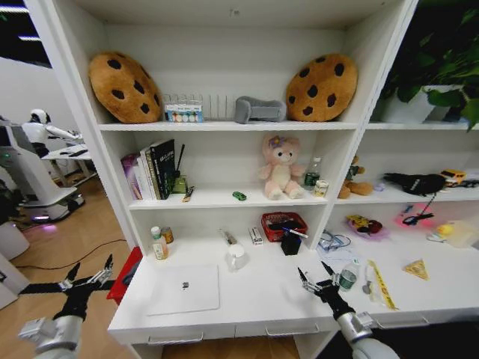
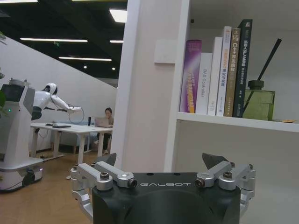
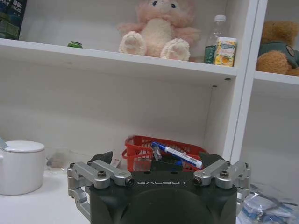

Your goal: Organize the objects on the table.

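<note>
A silver laptop (image 1: 183,288) lies shut on the white table (image 1: 262,303), with a white mug (image 1: 236,256) just behind it. A black pen holder in front of a red basket (image 1: 283,224) holds a blue and white marker (image 3: 180,156). Small bottles (image 1: 159,243) stand at the back left. A green-labelled bottle (image 1: 348,275) and a yellow ruler (image 1: 383,284) lie on the right. The tiny green toy (image 1: 239,196) sits on the shelf above. My left gripper (image 1: 91,271) hangs open beyond the table's left end. My right gripper (image 1: 316,278) is open over the front right, beside the bottle, holding nothing.
Books (image 2: 219,70) stand on the left shelf, and a pink plush (image 1: 281,168) sits mid-shelf with two cookie cushions (image 1: 123,86) higher up. The neighbouring bay on the right holds more clutter. A red box (image 1: 123,275) rests on the floor by the table's left end.
</note>
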`<state>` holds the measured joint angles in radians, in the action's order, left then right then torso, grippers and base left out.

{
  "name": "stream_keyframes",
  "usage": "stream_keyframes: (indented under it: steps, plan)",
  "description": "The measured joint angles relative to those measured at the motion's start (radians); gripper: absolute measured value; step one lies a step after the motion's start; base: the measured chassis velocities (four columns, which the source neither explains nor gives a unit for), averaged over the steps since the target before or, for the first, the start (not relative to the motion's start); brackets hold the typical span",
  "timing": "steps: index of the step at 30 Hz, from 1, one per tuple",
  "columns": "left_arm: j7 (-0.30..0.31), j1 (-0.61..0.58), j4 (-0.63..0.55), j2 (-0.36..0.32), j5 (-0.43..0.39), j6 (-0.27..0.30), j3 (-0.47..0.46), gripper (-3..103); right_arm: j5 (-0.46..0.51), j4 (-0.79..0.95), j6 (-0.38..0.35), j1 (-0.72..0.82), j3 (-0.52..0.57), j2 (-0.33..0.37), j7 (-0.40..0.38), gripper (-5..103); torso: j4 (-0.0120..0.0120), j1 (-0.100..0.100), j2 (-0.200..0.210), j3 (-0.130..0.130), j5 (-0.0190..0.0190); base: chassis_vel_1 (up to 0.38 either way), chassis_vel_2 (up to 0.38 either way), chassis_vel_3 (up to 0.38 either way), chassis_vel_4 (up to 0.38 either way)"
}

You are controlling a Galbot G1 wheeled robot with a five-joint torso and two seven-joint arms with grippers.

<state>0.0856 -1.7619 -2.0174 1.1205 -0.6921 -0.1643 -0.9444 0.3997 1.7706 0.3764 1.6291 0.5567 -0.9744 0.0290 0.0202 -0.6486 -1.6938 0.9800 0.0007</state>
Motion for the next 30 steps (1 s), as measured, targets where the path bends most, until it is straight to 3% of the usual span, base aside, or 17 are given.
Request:
stream_keyframes:
  steps: [9, 16, 22, 26, 30]
  plan:
    - [-0.001, -0.002, 0.001, 0.001, 0.0, -0.002, -0.004, 100, -0.013, -0.021, 0.025, -0.003, -0.014, -0.008, -0.001, 100, 0.0004, 0.0, 0.0, 0.0, 0.0008, -0.176, -0.173, 0.174, 0.175]
    - [-0.002, -0.01, 0.0, 0.004, -0.001, -0.007, -0.009, 100, -0.023, -0.014, 0.001, -0.02, -0.043, 0.003, -0.001, 100, 0.0001, 0.0, 0.0, 0.0, 0.0001, -0.004, -0.013, 0.011, 0.0]
    - [-0.003, -0.018, 0.0, 0.005, -0.003, -0.01, -0.017, 100, -0.009, 0.001, -0.064, -0.033, -0.081, 0.014, -0.022, 100, -0.0001, 0.0, 0.0, 0.0, 0.0, 0.034, 0.037, -0.024, -0.033]
    - [-0.006, -0.028, -0.001, 0.006, -0.005, -0.016, -0.025, 100, 0.06, 0.041, -0.171, -0.022, -0.11, 0.021, -0.081, 100, 0.0002, 0.0, 0.0, 0.0, 0.0002, 0.0, 0.0, 0.0, 0.0]
    - [-0.008, -0.034, -0.001, 0.007, -0.005, -0.019, -0.027, 100, 0.08, 0.063, -0.217, -0.016, -0.115, 0.025, -0.114, 100, 0.0002, 0.0, 0.0, 0.0, 0.0002, 0.0, 0.0, 0.0, 0.0]
